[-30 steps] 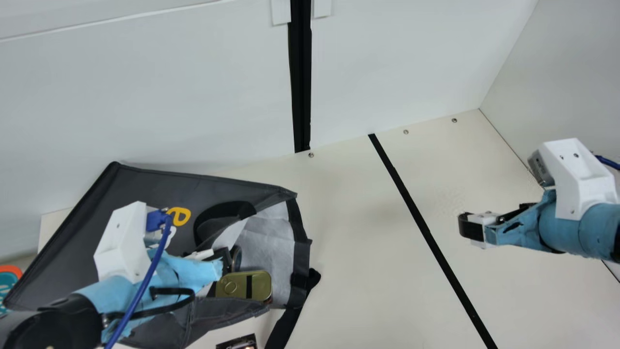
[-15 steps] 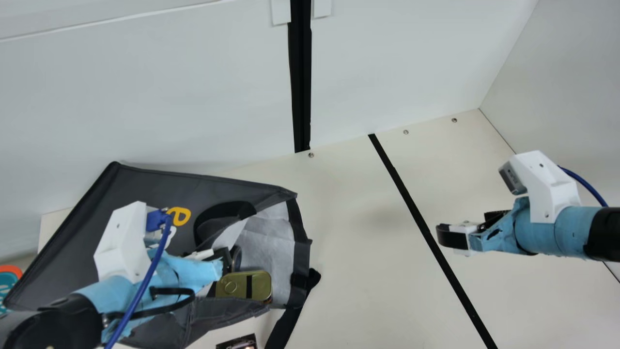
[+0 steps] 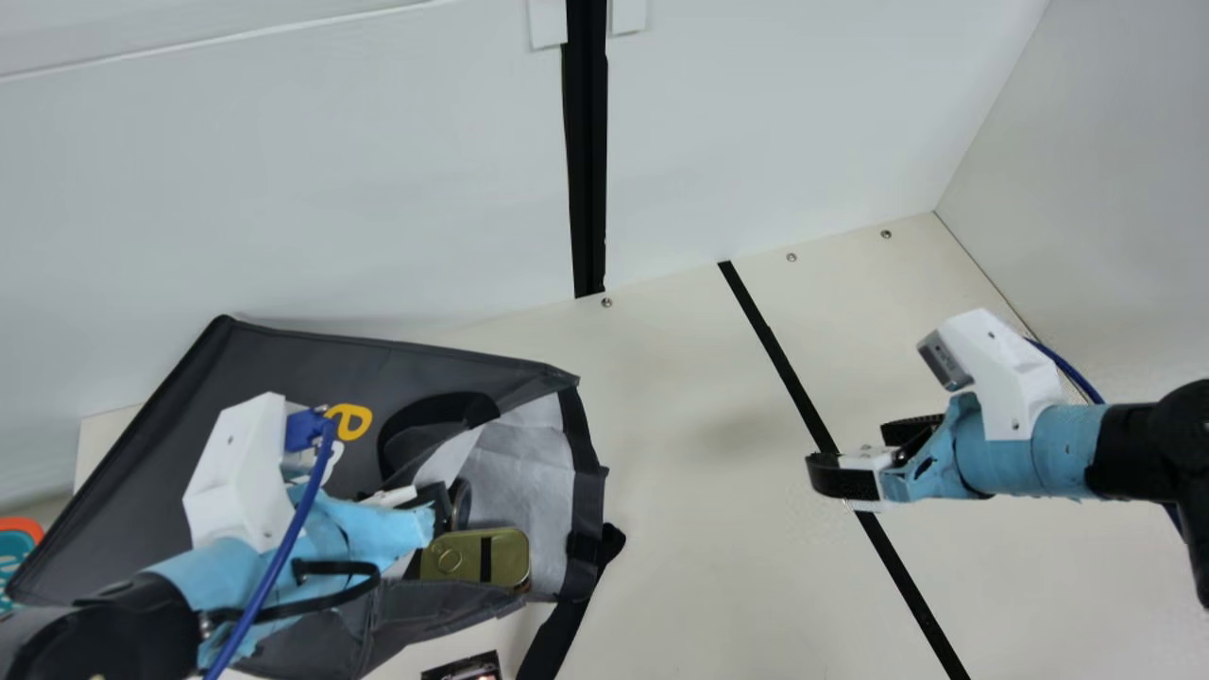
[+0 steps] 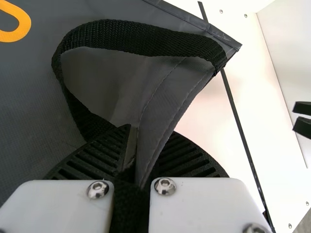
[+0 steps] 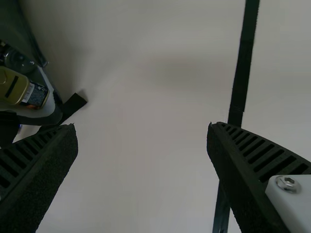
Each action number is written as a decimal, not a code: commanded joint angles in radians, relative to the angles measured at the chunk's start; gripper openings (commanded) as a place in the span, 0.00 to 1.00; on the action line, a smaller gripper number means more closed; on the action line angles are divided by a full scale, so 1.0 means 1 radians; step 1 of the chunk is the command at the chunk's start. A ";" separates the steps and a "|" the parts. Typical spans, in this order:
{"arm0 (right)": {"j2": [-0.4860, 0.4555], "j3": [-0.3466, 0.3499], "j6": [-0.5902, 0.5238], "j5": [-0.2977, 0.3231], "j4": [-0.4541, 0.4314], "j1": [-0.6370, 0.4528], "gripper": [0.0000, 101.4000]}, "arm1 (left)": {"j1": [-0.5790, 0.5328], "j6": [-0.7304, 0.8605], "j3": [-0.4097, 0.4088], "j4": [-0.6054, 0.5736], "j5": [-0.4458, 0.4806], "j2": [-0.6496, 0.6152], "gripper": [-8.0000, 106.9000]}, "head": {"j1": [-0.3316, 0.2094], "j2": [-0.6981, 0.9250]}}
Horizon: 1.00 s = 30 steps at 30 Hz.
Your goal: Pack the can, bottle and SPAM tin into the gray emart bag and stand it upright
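Right pincer: spread wide, nothing between its fingers; it hangs above the counter, overlapping the black stripe in the main view.
Left pincer: closed on the cloth at the mouth of the gray emart bag; the left wrist view shows the gray fold pinched between the ribbed fingers.
Change over the last second: the right arm has travelled toward the bag, from the far side of the stripe up to it; the left arm, the bag and its contents are where they were.
Right arm pose: in from the main view's right edge, nearly level there, fingertips pointing bagward.
Left arm pose: from the lower left corner, across the bag, ending at its mouth.
Bag: lying down, mouth toward the right arm, a black handle looped up from its upper side.
SPAM tin: inside the bag, just within the mouth, ring-pull face in sight.
Round end: beside the tin in the mouth, partly hidden; bottle or can, I cannot tell.
Cut off: a dark object at the main view's bottom edge, an orange-and-teal item at its left edge.
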 commanded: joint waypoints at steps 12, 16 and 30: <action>0.075 0.039 -0.099 0.003 0.092 0.085 0.94 | 0.000 0.000 0.000 0.000 0.000 0.000 0.00 | -0.023 -0.002; 0.102 0.046 -0.114 -0.003 0.112 0.123 0.94 | 0.000 0.000 0.000 0.000 0.000 0.000 0.00 | -0.023 -0.002; 0.187 0.071 -0.135 -0.050 0.168 0.279 0.94 | 0.000 0.000 0.000 0.000 0.000 0.000 0.00 | -0.023 -0.002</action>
